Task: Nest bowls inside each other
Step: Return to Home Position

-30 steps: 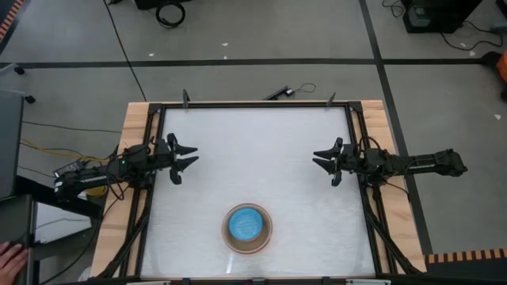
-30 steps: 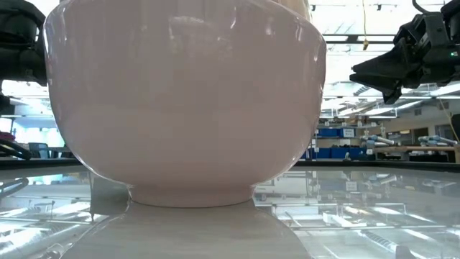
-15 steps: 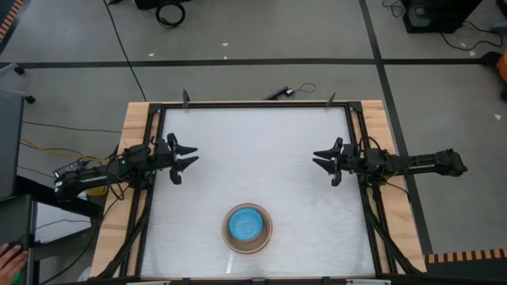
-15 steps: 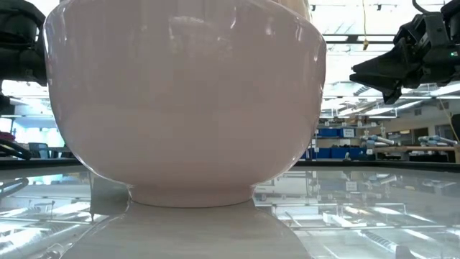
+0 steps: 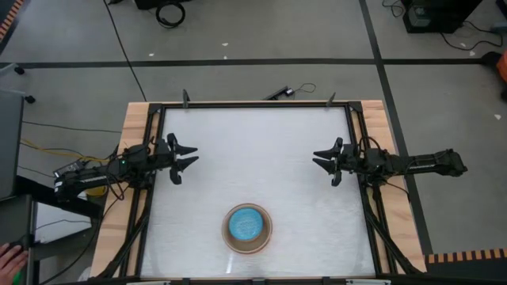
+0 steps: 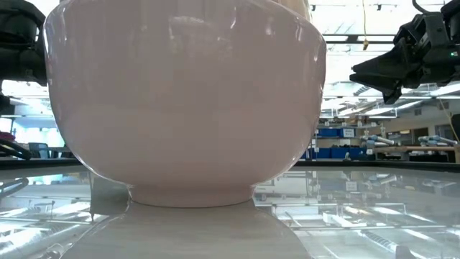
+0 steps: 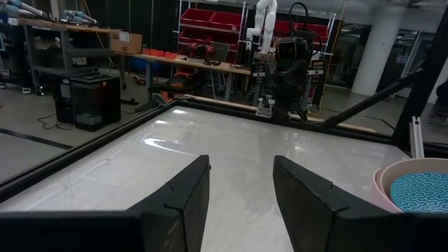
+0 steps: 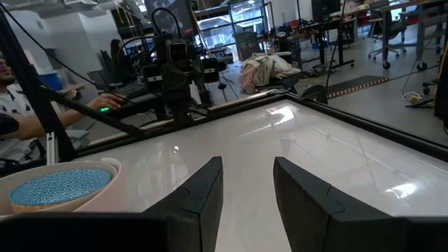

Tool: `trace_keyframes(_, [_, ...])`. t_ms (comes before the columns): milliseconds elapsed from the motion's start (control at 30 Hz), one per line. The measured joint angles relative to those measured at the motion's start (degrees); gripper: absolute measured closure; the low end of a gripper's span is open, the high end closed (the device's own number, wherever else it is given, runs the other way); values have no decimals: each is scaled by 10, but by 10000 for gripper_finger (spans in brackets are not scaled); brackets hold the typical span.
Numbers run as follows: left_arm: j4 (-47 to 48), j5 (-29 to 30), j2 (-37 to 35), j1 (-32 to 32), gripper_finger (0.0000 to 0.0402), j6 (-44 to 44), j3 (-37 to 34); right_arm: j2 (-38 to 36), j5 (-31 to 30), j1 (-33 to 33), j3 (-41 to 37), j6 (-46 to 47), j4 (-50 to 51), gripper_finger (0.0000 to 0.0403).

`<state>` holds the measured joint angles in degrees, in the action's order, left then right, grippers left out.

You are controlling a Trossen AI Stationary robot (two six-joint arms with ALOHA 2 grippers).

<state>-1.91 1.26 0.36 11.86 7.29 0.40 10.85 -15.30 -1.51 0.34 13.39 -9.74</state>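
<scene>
The bowls stand as one stack (image 5: 248, 228) near the table's front edge, about midway between the arms. A bright blue bowl (image 5: 246, 226) sits innermost, inside a larger pale pink bowl (image 6: 187, 101) that rests on its foot ring on the table. The stack also shows in the left wrist view (image 7: 413, 187) and in the right wrist view (image 8: 56, 187). My left gripper (image 5: 188, 158) hovers open at the table's left edge, pointing level toward the middle. At the right edge my right gripper (image 5: 320, 161) does the same. Nothing is between either pair of fingers.
The white table top (image 5: 261, 150) is framed by a black rail (image 5: 253, 104). A person sits beyond the table's left side (image 8: 17, 84), and a hand (image 5: 8, 257) shows at the lower left. Cables lie on the floor behind the table.
</scene>
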Motion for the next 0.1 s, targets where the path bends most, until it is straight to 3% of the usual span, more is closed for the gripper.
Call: trace_keyframes(100, [0,0,0,0,241,0,0,0,0,0,0,0,0,268])
